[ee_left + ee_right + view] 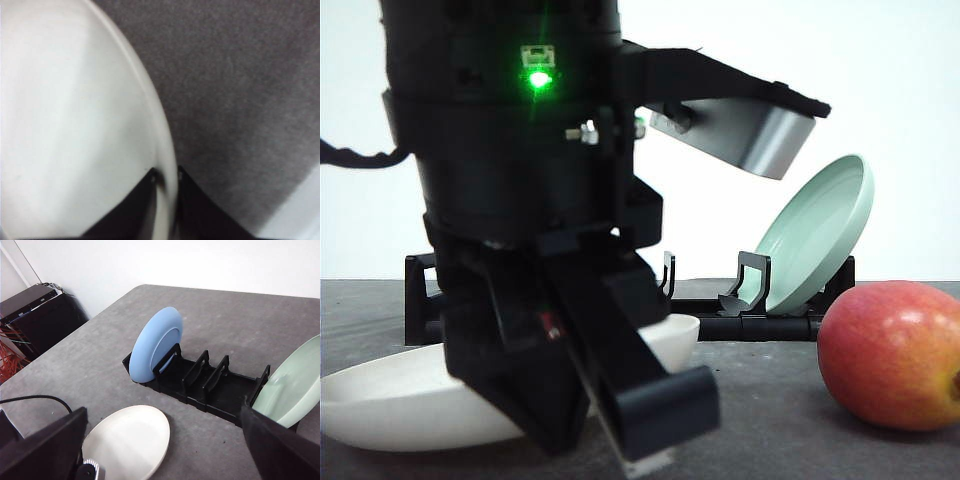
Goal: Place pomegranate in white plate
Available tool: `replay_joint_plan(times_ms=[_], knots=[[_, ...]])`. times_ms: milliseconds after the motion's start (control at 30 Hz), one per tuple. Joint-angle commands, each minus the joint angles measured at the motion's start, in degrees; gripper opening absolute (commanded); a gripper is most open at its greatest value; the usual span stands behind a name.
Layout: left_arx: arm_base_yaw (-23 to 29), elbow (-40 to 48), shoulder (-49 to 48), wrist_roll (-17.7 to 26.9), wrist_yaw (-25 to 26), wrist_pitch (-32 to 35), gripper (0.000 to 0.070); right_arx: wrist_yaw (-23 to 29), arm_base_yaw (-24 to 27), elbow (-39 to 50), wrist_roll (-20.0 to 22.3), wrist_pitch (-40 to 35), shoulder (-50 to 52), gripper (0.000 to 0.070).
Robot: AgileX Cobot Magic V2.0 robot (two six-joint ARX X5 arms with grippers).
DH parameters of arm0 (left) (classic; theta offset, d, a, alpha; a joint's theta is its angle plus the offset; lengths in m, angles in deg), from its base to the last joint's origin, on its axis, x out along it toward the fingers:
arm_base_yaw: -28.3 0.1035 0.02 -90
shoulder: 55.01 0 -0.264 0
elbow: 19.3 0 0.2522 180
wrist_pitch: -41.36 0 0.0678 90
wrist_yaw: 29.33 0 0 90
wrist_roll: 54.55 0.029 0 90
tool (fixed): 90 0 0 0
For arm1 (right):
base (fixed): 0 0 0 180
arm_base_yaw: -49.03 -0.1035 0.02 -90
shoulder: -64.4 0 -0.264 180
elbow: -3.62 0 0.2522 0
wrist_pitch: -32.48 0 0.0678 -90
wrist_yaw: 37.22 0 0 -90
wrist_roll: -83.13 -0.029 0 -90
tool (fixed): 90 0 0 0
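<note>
- My left hand (167,210) was pinched on the rim of the white plate (65,125), one finger on each side of the edge, as the left wrist view showed.
- White plate (380,395) sat on the grey counter (760,400) at front left, its near side tilted up a bit at my left arm; could not tell if the far edge touched the counter.
- Pomegranate (892,355) rested on the counter at far right, well apart from the plate, with bare counter between them.
- Black rack (200,385) stood behind; blue plate (156,342) upright at one end, pale green plate (820,230) leaning at the other, middle slots free.
- My right hand (165,460) hung above the counter, fingers spread wide, gripping nothing.
- Counter edge ran near a dark cabinet (42,315) in the right wrist view.
</note>
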Motion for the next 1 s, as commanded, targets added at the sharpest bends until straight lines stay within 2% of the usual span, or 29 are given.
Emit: replay_joint_plan(times_ms=[0,100,133,200,400,567,767,867,967], knots=[[-0.7,-0.6,1.2,-0.9,0.8,0.4,0.0253,0.2,-0.2,-1.0,-0.7,-0.3,-0.2,0.0621],[-0.7,-0.8,1.1,-1.8,0.5,0.4,0.0542,0.2,-0.2,-1.0,-1.4,-0.3,-0.2,0.0621],[-0.7,-0.8,1.1,-2.4,0.0,0.3,0.0612,0.2,-0.2,-1.0,-1.7,-0.3,-0.2,0.0621],[-0.7,-1.2,0.8,-3.7,-0.3,-0.3,0.0672,0.2,-0.2,-1.0,-2.8,-0.3,-0.3,0.0620],[-0.6,-2.0,-3.9,-10.9,-0.3,-1.7,0.0677,1.2,-2.9,-1.0,-8.2,1.6,-3.1,0.0620],[-0.6,-2.1,-13.0,-15.8,-0.3,-1.9,0.0676,6.8,-7.9,-1.0,-7.5,9.0,-7.4,0.0620],[-0.6,-2.1,-27.1,-16.8,-0.1,-1.7,0.0674,13.3,-13.0,-0.9,-3.8,16.4,-15.0,0.0621],[-0.6,-2.1,-34.4,-16.2,0.0,-1.5,0.0672,14.9,-15.3,-0.9,-2.1,17.9,-19.3,0.0621],[-0.6,-2.1,-40.7,-15.3,0.0,-1.7,0.0672,18.5,-17.4,-0.9,-1.1,18.1,-23.7,0.0626]])
